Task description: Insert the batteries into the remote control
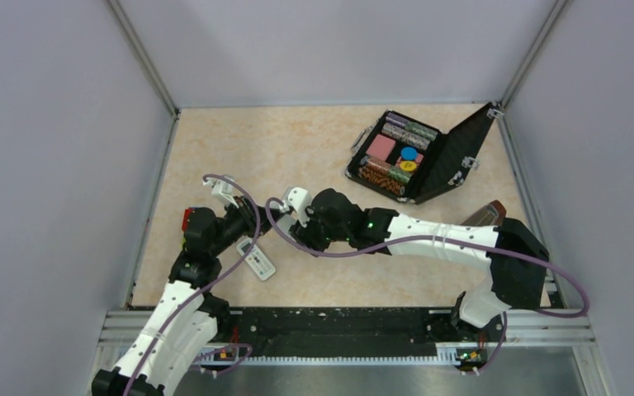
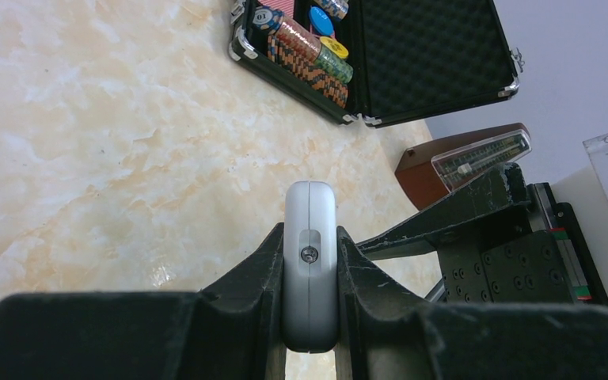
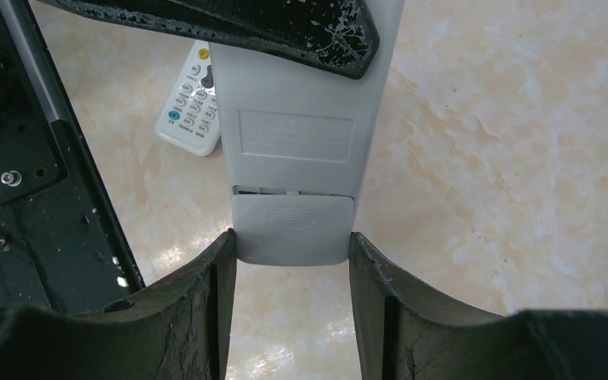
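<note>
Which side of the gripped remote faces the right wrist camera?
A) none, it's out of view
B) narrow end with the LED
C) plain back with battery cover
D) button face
C: the right wrist view shows the remote's plain white back, no buttons on it, with the battery cover sitting between the fingertips of the right gripper.

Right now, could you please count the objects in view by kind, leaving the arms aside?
Remotes: 2 (the remote control, held up; the white-faced remote, lying flat)
Chip case, open, with its chips: 1
Metronome: 1
Red, blue and yellow thing, partly hidden: 1
Total: 5
</note>
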### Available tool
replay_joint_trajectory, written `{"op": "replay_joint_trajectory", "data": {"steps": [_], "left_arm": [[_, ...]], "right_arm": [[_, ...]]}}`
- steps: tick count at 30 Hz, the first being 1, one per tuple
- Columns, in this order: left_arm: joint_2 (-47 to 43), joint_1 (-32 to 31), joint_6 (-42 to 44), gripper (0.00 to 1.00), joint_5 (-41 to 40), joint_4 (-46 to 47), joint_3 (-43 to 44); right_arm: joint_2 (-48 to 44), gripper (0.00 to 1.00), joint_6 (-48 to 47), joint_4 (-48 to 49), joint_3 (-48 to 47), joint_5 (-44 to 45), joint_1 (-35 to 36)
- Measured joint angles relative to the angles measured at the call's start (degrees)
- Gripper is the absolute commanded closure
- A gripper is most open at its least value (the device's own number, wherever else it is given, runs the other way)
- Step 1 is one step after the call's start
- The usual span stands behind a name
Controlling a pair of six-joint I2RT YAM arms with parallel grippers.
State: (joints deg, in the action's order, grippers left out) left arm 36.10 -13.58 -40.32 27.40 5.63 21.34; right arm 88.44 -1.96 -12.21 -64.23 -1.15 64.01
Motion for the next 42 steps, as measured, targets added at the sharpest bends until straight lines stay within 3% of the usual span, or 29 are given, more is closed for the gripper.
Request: {"op": "replay_joint_trajectory", "data": {"steps": [21,32,37,42], "left_arm": [[0.61,0.46,0.5,1.0,-0.68,-1.16,0.59],[0.92,0.76,-5.49,1.0,-0.72,-2.78,0.92],[0.81,0.87,-10.69,1.0,-0.68,-3.23,0.94],[0.22,0.92,-16.22,1.0,-0.61,-3.54,0.96]], "right_arm": [[5.4,0.6,2.89,-6.36,-7.32,2.58,0.37],[6.34,0.56,5.73,-12.79,-11.34,2.38,0.37],[8.5,0.54,6.25,-21.51,-17.86,1.46,0.37],[9.25,0.45,6.8,-28.06,-22.56,1.07,0.37]]}}
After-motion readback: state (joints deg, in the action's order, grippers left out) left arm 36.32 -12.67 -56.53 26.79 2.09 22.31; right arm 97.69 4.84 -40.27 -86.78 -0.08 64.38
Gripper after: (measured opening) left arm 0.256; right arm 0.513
